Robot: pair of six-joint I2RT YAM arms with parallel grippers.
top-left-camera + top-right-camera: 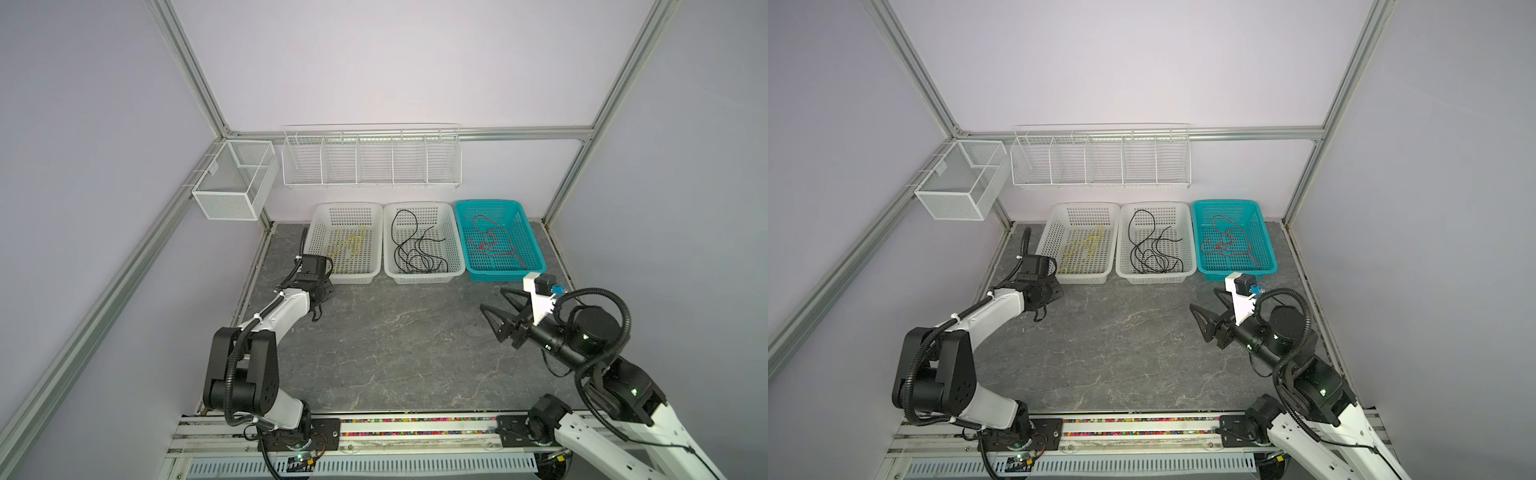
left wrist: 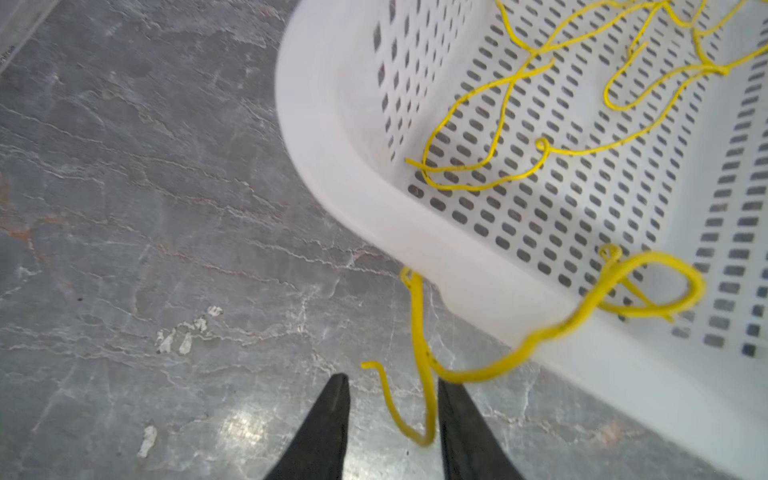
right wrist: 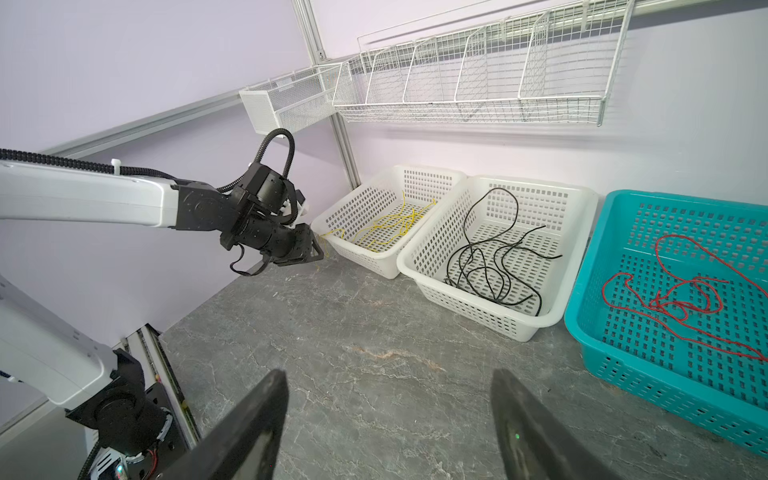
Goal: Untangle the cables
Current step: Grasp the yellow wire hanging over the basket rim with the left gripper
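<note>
**Left arm.** The left gripper stands partly open beside the near corner of the left white basket. A strand of the yellow cable comes out over the basket rim just beyond the fingertips, drops between the jaws and hooks back up in the gap. The gap is plainly wider than the strand, so I record no grip. The blur stops me telling whether the strand leans on the inner face of one finger or hangs free. The rest of the yellow cable lies looped on the basket floor, further out past the fingertips.

**Right arm.** The right gripper is spread wide and holds nothing. Only bare table lies between and ahead of its jaws. Further ahead, the black cables lie in the middle white basket. Off to the side of one finger, the red cables lie in the teal basket.

**Assessment.** The colours are already sorted, one per basket. The draped yellow strand is the loose end.

**Risks.**
- If I close on the strand and draw back, the loops inside may snag and follow it over the rim.
- The same pull could shift or tip the basket, which looks light.
- The strand is thin and curly, so a closing jaw may miss it or let it slip.
- A hard pull could tighten any crossing in the yellow bundle.
</note>
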